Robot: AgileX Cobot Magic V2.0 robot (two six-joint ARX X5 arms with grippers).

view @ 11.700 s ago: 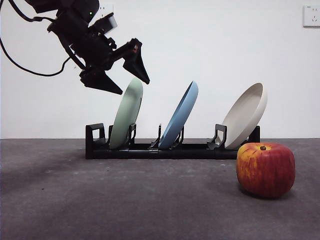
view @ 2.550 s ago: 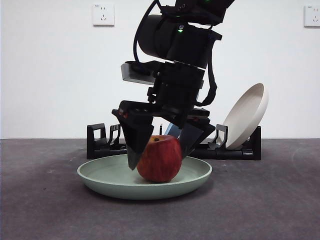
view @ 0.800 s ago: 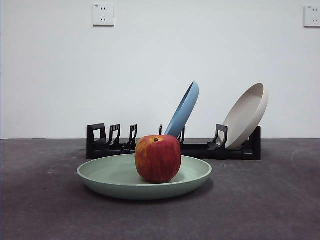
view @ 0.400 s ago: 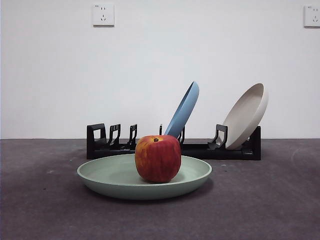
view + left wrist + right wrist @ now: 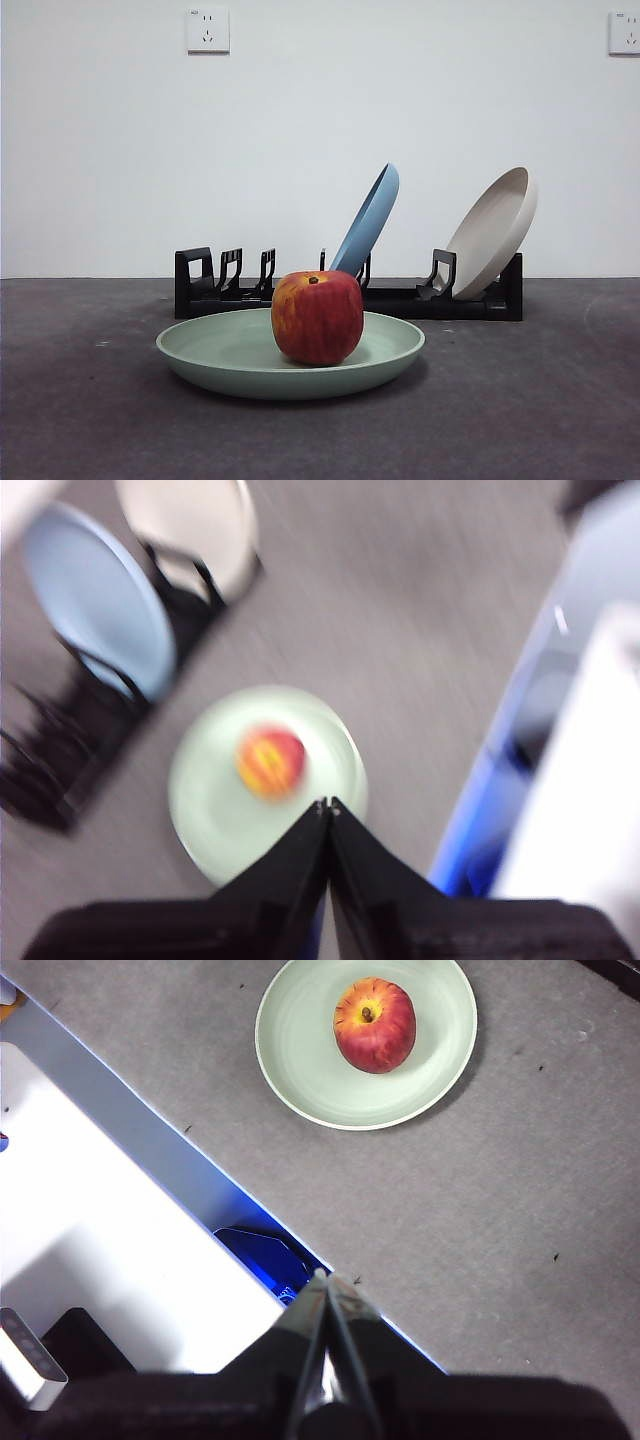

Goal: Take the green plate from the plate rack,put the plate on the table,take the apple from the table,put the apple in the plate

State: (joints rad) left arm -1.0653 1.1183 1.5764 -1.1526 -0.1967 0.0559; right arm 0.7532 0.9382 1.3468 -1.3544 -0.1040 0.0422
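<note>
- The apple (image 5: 317, 317) sat upright, stem up, in the middle of the green plate (image 5: 210, 362), which lay flat on the dark grey surface (image 5: 520, 400) just in front of the plate rack (image 5: 400, 298).
- In the front view the rack's holders at 9 o'clock stood free of plates; a blue plate (image 5: 368, 220) leaned near its middle and a beige plate (image 5: 492, 232) leaned at its 3 o'clock end.
- Neither arm showed in the front view. The left gripper (image 5: 328, 806) hung high above the surface, jaws pressed together and holding nothing; in its blurred wrist view the apple (image 5: 270, 762) and green plate (image 5: 215, 820) lay well apart from the tips, toward 11 o'clock.
- The right gripper (image 5: 325, 1278) was likewise raised and clear, jaws together on nothing, over the surface's edge; in its wrist view the apple (image 5: 374, 1024) and green plate (image 5: 300, 1070) lay well apart from the tips, near 12 o'clock.
- Two white wall sockets (image 5: 207, 29) were mounted on the wall behind; no readable writing or brand showed on them or on any object.
</note>
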